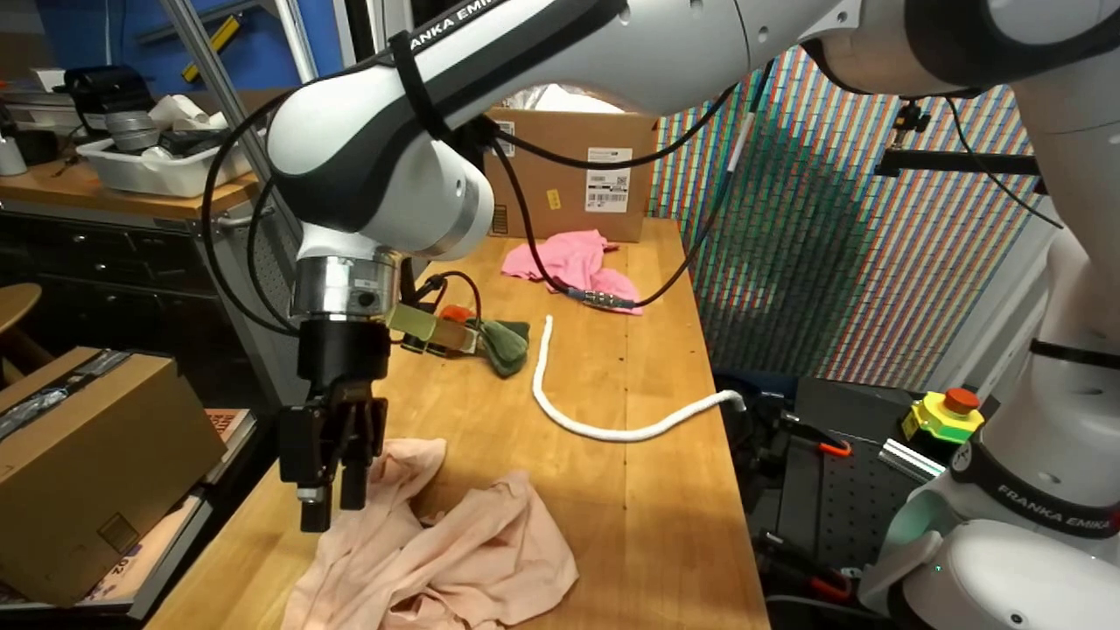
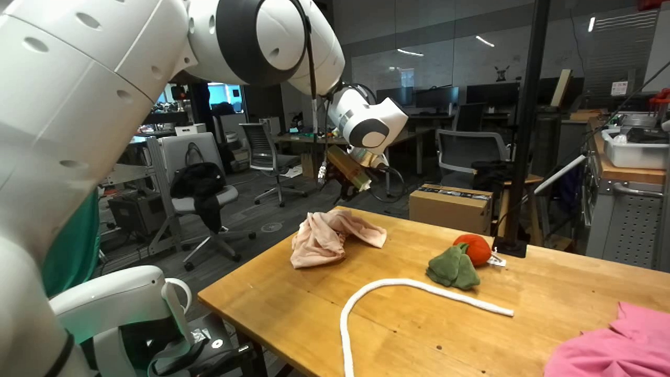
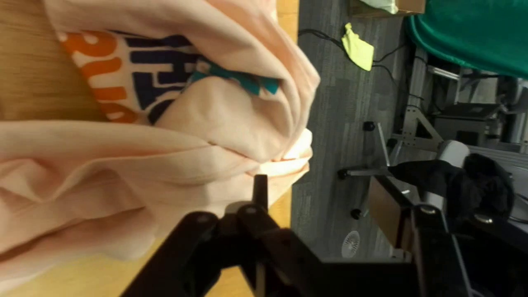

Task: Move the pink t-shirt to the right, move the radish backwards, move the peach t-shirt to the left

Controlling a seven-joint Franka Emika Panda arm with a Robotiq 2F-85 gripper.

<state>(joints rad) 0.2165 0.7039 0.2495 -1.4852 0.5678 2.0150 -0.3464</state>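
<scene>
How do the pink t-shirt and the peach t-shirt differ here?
The pink t-shirt is vivid pink, the peach t-shirt pale. The peach one shows a multicolored print; none shows on the pink one. The pink one lies nearer the labeled box than the peach one. Both lie crumpled on the table.

Peach t-shirt crumpled, radish apparently sideways
</scene>
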